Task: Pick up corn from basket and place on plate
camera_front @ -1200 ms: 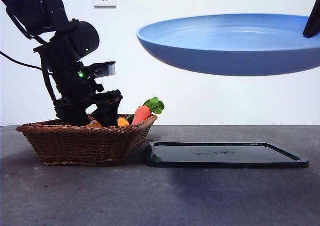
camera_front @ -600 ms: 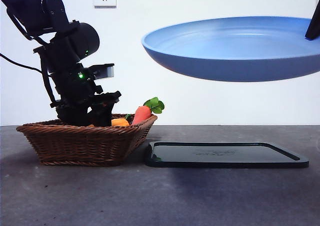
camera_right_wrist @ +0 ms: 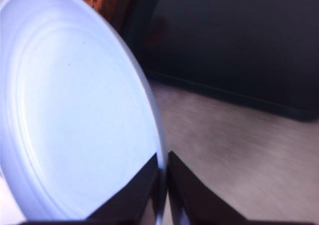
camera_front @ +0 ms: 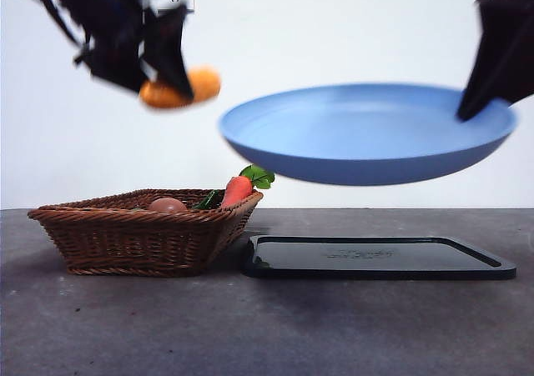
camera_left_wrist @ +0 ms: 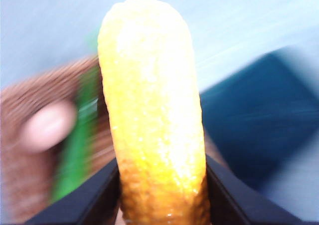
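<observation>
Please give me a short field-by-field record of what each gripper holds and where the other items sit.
left gripper: shut on the corn, raised above the basket
right gripper: shut on the plate rim, plate held in the air above the black tray
corn vs plate: apart, corn beside the plate's edge, not yet on it
basket contents: carrot, round peach-coloured item
black tray: flat on the table beside the basket

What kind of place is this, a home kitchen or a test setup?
Likely a robot test bench: two black grippers work over a bare grey table with toy food in a basket, before a plain white wall.
</observation>
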Robot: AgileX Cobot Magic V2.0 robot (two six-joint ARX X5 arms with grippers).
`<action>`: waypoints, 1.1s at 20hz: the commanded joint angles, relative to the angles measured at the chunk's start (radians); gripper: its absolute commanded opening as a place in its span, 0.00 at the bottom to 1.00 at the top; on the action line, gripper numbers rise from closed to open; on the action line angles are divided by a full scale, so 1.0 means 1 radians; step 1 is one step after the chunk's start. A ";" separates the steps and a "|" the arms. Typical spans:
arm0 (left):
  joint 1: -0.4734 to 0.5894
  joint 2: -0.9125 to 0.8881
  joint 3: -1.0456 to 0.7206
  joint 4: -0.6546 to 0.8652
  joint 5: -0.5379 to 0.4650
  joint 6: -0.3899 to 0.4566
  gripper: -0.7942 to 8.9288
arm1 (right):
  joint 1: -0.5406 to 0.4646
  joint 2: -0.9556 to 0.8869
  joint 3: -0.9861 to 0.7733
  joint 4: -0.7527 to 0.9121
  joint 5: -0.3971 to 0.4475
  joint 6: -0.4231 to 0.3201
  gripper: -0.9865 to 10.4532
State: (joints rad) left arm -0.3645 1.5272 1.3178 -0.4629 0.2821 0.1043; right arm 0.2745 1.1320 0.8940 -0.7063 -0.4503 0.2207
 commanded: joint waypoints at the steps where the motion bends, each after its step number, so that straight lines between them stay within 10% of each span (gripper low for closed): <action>1: -0.040 -0.042 0.023 -0.045 0.112 -0.020 0.25 | 0.003 0.087 0.013 0.079 -0.030 0.061 0.09; 18: -0.323 0.217 0.022 -0.234 0.154 0.120 0.26 | -0.040 0.293 0.017 0.219 -0.207 0.137 0.09; 22: -0.328 0.222 0.022 -0.233 0.154 0.117 0.40 | -0.040 0.293 0.017 0.219 -0.204 0.133 0.09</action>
State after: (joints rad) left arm -0.6807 1.7241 1.3239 -0.6998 0.4408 0.2127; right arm 0.2329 1.4151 0.8940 -0.5026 -0.6327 0.3489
